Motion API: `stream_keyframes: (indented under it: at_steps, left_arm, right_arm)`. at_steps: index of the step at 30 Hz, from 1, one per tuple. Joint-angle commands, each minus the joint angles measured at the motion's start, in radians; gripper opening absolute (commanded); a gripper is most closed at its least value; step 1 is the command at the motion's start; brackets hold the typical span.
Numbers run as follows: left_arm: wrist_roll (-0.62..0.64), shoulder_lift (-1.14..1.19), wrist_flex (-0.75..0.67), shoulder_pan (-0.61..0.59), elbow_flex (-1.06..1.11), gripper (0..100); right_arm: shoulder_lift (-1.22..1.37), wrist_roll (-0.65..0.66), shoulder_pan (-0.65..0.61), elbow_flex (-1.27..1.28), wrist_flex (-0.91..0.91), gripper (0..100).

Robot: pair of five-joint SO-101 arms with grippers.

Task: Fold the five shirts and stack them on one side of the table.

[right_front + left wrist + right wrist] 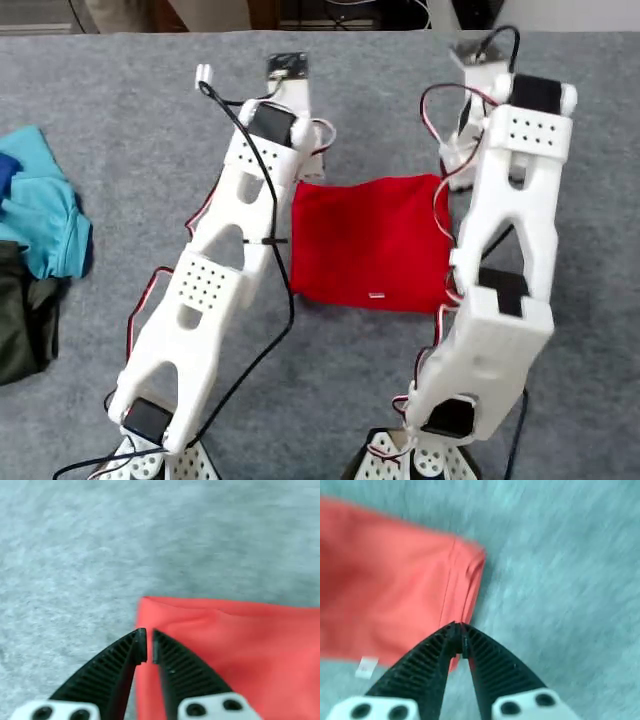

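Left gripper (pixel 148 646) and right gripper (pixel 459 641) hang almost shut, apparently holding nothing, over the red shirt's (pixel 365 240) side edges at the table's (pixel 590 400) middle. Open them wider, then pinch all layers evenly.

— What colour sits under the tips of the black ribbed plastic fingers (pixel 107 672)?
— A plain red folded cloth shirt (pixel 235 650) with a small white rectangular tag (pixel 367 667). The mottled grey felt table cover (pixel 75 555) lies around them.
— And well away from the fingers?
— A crumpled turquoise cloth shirt (pixel 45 215) and a dark olive cloth shirt (pixel 25 320). The white perforated plastic arms (pixel 205 285) carry red, white and black wires.
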Motion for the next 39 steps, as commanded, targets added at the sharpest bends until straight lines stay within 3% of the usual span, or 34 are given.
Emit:
stream_keyframes:
  at_steps: [1, 8, 15, 21, 29, 39]
  left_arm:
    - [-0.014, -0.099, 0.011, 0.072, -0.048, 2]
    - [-0.021, -0.013, 0.005, 0.117, -0.023, 2]
    - [-0.097, 0.231, -0.195, -0.043, -0.023, 2]
    - [-0.097, 0.234, -0.212, -0.071, -0.023, 2]
    - [-0.097, 0.228, -0.192, -0.063, -0.031, 2]
    - [-0.097, 0.047, -0.011, -0.037, -0.094, 2]
  right_arm:
    - [-0.122, -0.015, 0.008, 0.251, -0.034, 0.5]
    - [-0.168, -0.017, -0.015, 0.581, -0.327, 0.5]
    - [-0.119, -0.017, -0.016, 0.677, -0.493, 0.5]
    - [-0.082, -0.017, -0.016, 0.674, -0.554, 0.5]
    - [-0.173, -0.012, -0.016, 0.674, -0.522, 0.5]
    - [-0.512, -0.074, -0.018, 0.68, -0.318, 0.7]
